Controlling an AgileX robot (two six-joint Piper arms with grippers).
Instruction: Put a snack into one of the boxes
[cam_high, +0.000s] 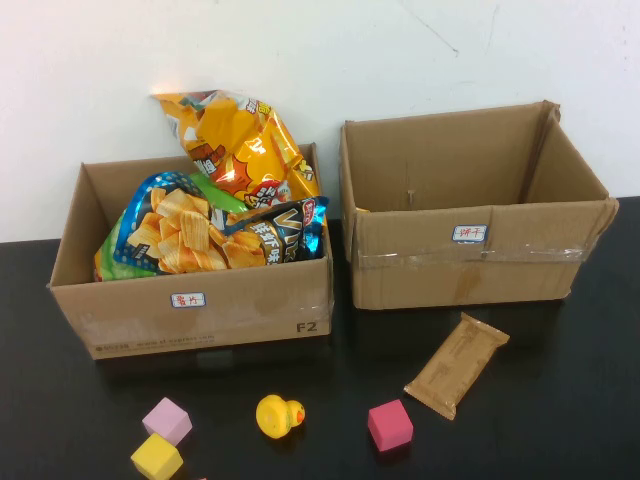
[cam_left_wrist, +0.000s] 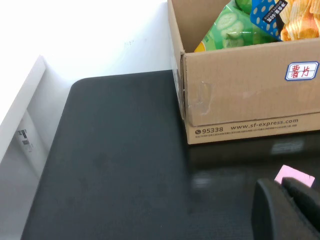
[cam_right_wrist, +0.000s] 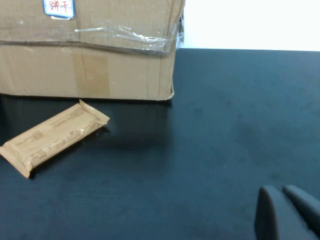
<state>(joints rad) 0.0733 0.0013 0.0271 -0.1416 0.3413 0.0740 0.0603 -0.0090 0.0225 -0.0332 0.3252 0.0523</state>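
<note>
A brown wrapped snack bar lies flat on the black table in front of the right cardboard box, whose inside looks empty. It also shows in the right wrist view, in front of that box. The left box is full of chip bags. Neither gripper shows in the high view. My left gripper is shut and empty, low over the table near the left box's corner. My right gripper is shut and empty, well to the side of the bar.
A light pink cube, a yellow cube, a yellow rubber duck and a magenta cube sit along the table's front. The pink cube lies just beyond my left fingertips. A white wall stands behind the boxes.
</note>
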